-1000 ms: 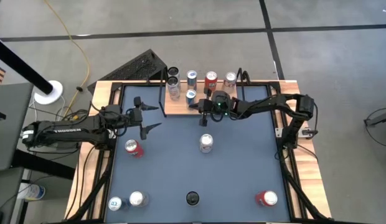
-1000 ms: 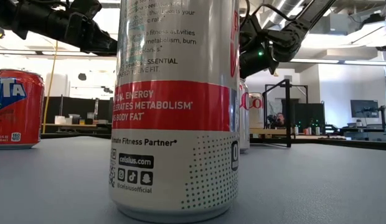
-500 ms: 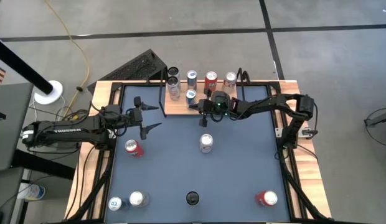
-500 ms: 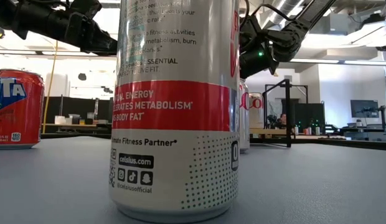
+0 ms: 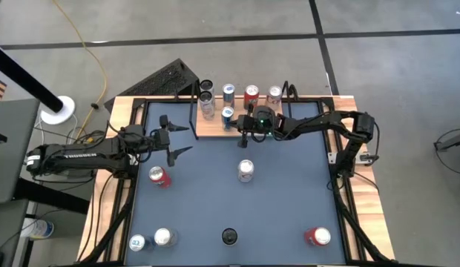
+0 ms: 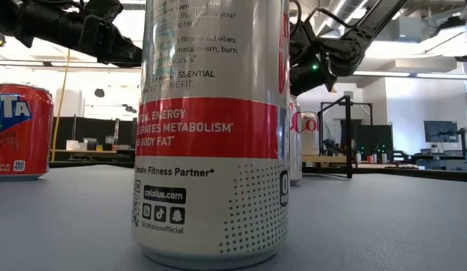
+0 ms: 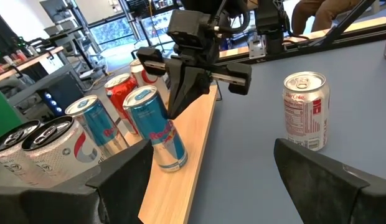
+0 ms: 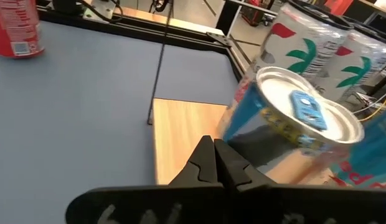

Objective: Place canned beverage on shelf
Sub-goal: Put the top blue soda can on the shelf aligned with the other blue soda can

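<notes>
1. Since a second ago your right gripper has crept a little right and far along the shelf's near edge; nothing else has shifted.
2. Near you, cans wait on the matte grey mat: a tall white one, a red one at near right, another red can on the left, and a silver can mid-table.
3. Your left gripper hovers left of the shelf, fingers spread wide, holding nothing.
4. Your right gripper is pinched fully shut and empty, beside the blue can standing on the smooth light-wood board.
5. That placing isn't finished; next, nudge farther back the blue can, whose slick round wall wants a centred push.
</notes>
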Robot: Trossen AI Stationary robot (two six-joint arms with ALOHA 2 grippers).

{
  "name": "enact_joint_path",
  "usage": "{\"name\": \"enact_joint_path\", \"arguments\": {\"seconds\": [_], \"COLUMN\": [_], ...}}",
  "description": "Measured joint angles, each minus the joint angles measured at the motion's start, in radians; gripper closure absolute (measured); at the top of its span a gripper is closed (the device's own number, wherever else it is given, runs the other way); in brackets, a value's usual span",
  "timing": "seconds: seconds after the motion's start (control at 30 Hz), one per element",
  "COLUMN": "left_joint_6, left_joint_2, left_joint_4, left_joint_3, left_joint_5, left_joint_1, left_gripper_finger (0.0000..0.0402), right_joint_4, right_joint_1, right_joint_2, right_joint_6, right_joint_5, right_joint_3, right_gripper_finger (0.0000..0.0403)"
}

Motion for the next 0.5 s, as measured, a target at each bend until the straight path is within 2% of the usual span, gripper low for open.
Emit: {"name": "enact_joint_path", "arguments": {"seconds": [0.5], "left_joint_6": [-0.001], "left_joint_2": [0.000], "left_joint_4": [-0.005], "left_joint_3": [0.000], "left_joint_5": [-0.001], "left_joint_1": [0.000], "left_gripper_finger": [0.0079], "right_joint_4": [0.067], "right_joint_1": [-0.026], "right_joint_2": [0.017], "right_joint_6": [0.008], "right_joint_5": [0.000], "right_joint_3": [0.000], "right_gripper_finger": [0.0403]}}
